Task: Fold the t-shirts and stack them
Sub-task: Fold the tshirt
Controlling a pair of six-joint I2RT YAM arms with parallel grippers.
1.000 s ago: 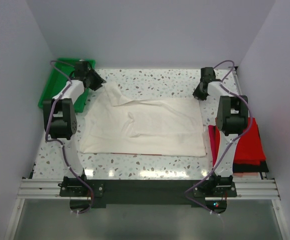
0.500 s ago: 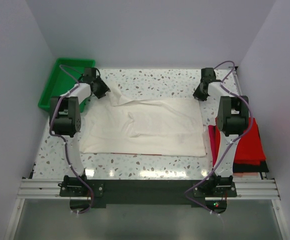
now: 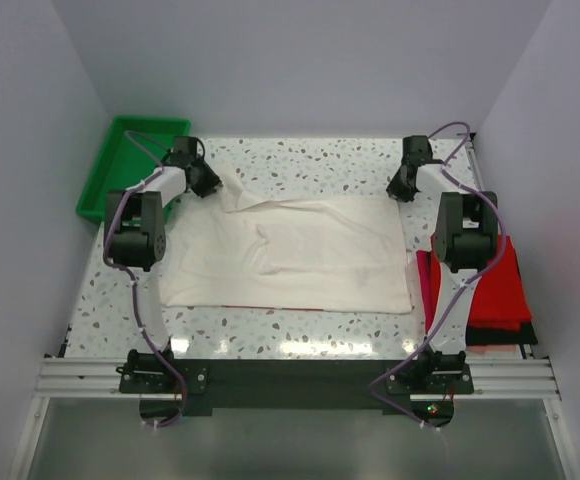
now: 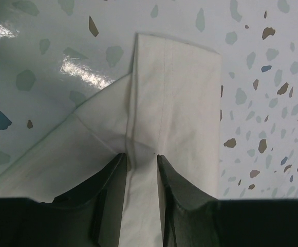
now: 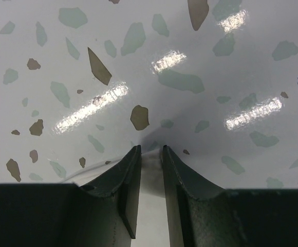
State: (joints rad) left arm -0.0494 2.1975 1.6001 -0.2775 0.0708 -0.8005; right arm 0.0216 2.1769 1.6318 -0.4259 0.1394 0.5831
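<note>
"Left wrist view: what is the left gripper (image 4: pixel 141 157) doing?"
"Closing on a hemmed sleeve of the off-white t-shirt (image 3: pixel 290 250), which lies spread across the speckled table (image 3: pixel 310 155)."
"And the right gripper (image 5: pixel 150 150)?"
"Waiting part open around a sliver of white cloth at that shirt's far right corner. Red t-shirts (image 3: pixel 500 285) lie stacked beside the right arm."

top: overhead, rear | 2 wrists: close, downward | shared: off-white shirt (image 3: pixel 290 250)

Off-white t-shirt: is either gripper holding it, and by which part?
Neither holds the off-white t-shirt yet: the left gripper is closing on a sleeve, the right gripper is part open at its far right corner.
</note>
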